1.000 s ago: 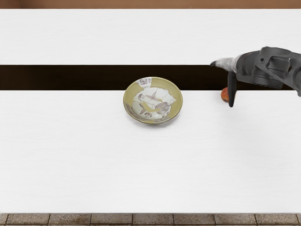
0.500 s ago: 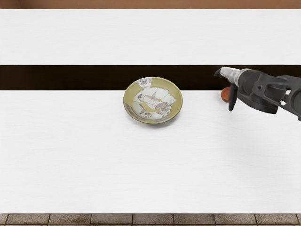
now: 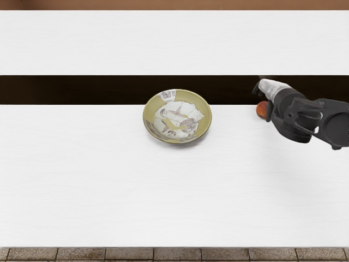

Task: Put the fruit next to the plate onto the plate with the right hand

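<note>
Head view: the fruit (image 3: 262, 109) is being flanked by the right hand (image 3: 279, 103), lying just at its plate-facing side, touching or nearly. Whether the hand is gripping it cannot be told. The plate (image 3: 203, 109) is sitting well apart, beyond the fruit.

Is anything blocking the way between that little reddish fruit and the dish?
Nothing visible does. Only white tabletop lies between the small orange-red round fruit and the yellow-green patterned plate. The right hand is right beside the fruit.
</note>
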